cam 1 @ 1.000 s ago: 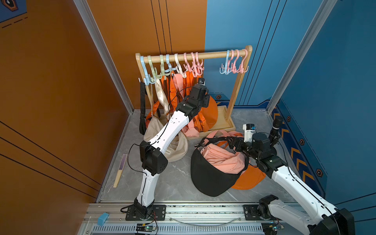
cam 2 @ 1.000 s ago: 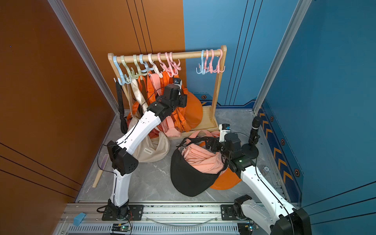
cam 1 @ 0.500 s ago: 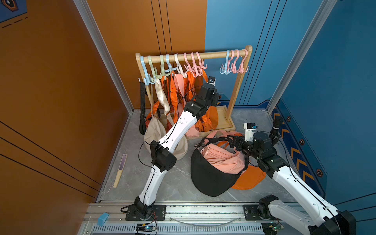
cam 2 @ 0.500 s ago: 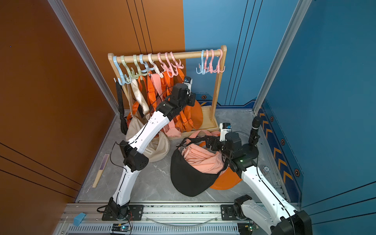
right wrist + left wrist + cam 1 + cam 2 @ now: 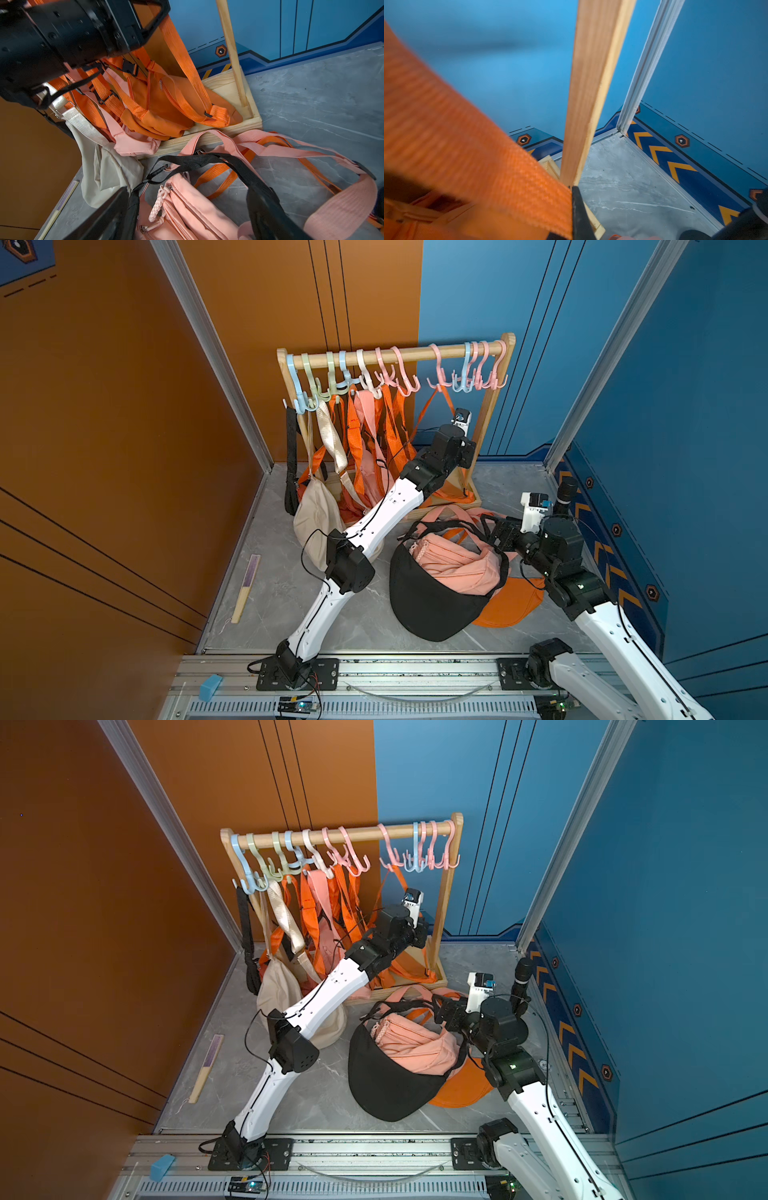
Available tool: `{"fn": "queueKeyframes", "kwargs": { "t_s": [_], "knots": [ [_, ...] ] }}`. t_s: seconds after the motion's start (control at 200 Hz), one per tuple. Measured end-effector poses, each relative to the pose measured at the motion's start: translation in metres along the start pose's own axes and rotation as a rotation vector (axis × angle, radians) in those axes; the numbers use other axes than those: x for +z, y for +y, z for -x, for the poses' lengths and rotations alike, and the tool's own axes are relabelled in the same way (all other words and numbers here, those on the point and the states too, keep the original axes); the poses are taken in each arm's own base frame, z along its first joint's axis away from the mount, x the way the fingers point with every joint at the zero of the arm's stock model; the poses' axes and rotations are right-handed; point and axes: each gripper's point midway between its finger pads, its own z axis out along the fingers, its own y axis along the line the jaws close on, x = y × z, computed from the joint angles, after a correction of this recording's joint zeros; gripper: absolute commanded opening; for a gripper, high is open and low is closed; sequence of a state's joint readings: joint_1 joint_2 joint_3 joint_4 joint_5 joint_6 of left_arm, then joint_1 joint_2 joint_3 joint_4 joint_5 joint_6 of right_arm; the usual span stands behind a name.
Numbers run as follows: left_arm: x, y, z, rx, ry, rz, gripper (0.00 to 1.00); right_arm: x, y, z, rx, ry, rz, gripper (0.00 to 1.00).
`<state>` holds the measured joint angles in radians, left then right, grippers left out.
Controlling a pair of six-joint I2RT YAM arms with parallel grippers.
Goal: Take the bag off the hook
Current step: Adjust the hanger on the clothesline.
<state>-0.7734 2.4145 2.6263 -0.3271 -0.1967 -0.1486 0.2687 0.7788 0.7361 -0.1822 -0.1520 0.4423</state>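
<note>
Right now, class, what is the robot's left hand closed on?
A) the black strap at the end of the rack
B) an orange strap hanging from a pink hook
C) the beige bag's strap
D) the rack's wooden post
B: the left wrist view shows the left hand shut on an orange strap, and in a top view that strap runs up to a pink hook.

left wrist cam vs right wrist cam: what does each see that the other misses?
Left wrist only: the metal corner post and the yellow chevrons along the wall base. Right wrist only: the orange bag resting on the rack base, plus the pink bag, black strap and cream bag. Both: the wooden rack post, the orange strap and the grey floor.
</note>
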Motion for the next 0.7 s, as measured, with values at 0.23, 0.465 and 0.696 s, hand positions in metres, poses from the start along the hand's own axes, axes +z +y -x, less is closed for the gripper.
{"fn": "queueKeyframes", "kwargs": {
  "t_s": [0.23,0.465,0.696],
  "knots": [
    [0.004,-0.023,-0.016,-0.006,0.015,-0.076,0.33,-0.002,-0.006,0.017,0.013,-0.009,-0.039,0.90],
    [0.002,-0.017,-0.087,-0.006,0.147,-0.083,0.59,0.004,0.008,0.055,0.009,-0.049,-0.026,0.91],
    [-0.032,-0.014,-0.105,-0.028,0.148,-0.101,0.62,0.036,0.015,0.084,-0.002,-0.034,-0.034,0.94]
  ]
}}
